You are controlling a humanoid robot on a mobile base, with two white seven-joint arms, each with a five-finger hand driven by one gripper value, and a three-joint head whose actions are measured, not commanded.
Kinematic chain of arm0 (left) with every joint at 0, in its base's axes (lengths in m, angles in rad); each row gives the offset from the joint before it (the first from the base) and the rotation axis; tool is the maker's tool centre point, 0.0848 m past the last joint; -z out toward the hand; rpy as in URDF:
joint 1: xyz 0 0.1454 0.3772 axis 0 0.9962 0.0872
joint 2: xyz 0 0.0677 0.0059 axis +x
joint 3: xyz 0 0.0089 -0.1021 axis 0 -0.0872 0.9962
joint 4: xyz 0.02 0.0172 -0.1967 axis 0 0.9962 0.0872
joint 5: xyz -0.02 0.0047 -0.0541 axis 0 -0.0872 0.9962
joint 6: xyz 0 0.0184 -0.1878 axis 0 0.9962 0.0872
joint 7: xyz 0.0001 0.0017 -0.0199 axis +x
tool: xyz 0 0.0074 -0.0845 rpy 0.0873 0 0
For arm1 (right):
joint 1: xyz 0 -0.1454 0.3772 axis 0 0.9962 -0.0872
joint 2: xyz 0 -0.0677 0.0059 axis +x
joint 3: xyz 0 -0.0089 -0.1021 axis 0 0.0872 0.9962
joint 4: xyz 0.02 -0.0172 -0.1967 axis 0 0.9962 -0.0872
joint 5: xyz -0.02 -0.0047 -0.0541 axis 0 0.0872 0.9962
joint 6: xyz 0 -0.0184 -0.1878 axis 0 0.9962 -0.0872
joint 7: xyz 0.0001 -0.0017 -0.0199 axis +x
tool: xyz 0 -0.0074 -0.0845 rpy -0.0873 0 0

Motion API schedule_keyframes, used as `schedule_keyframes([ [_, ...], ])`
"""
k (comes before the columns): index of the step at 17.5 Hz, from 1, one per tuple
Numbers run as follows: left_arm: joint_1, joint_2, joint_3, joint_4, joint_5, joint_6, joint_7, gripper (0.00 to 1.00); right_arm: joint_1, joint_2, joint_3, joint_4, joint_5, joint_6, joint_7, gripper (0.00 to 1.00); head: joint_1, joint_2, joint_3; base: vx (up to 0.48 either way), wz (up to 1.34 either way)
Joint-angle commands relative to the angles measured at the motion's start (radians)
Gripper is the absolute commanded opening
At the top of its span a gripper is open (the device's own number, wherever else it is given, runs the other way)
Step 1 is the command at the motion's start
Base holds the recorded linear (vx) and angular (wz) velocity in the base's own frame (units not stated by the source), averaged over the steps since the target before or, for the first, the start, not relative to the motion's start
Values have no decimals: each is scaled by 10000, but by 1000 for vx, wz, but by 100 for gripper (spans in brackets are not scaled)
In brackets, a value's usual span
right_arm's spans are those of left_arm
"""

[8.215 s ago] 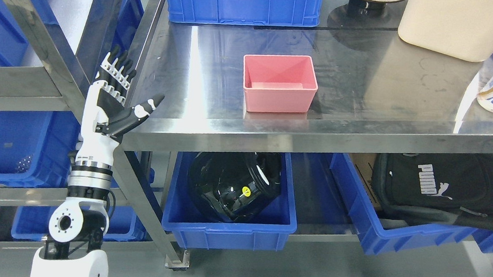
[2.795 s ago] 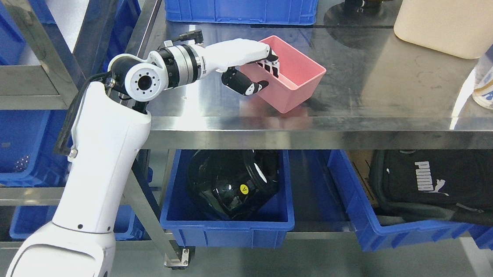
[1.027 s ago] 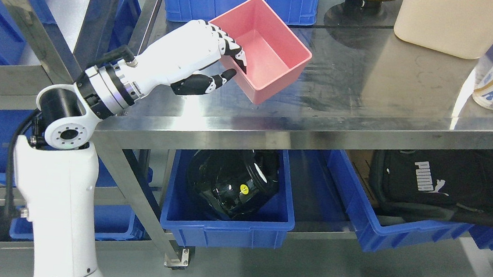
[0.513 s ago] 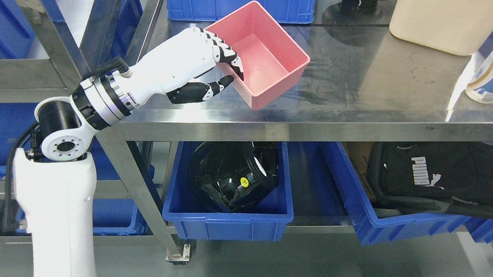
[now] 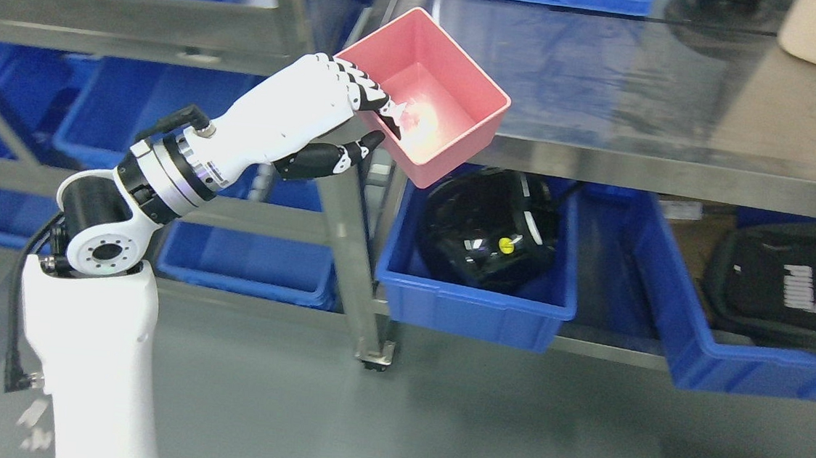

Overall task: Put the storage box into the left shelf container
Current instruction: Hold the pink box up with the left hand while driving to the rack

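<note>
Pink storage box (image 5: 436,107), rectangular, open-topped, empty, tilted, held in the air at the steel bench (image 5: 678,126) front edge, left arm rising from lower left, left hand (image 5: 300,122) fingers (image 5: 371,99) hooked over the near wall, thumb underneath

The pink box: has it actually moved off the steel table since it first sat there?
Yes. The pink storage box, gripped by the left hand, now hangs past the steel table's front-left corner, toward the left shelf; earlier it rested on the tabletop.
</note>
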Motion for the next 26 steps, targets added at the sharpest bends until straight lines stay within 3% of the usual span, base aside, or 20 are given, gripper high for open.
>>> schedule_keyframes([
  [1, 66, 174, 99, -74, 83, -1, 2, 0, -6, -174, 0, 0, 77, -6, 3443, 100, 0, 0, 0, -290, 960],
  [12, 66, 174, 191, -59, 98, -1, 2, 0, -6, -174, 0, 0, 77, -6, 3443, 100, 0, 10, 0, -109, 1429],
  [26, 81, 174, 176, -28, 98, -1, 2, 1, -6, -174, 0, 0, 77, -6, 3443, 100, 0, 11, 0, 210, 610],
])
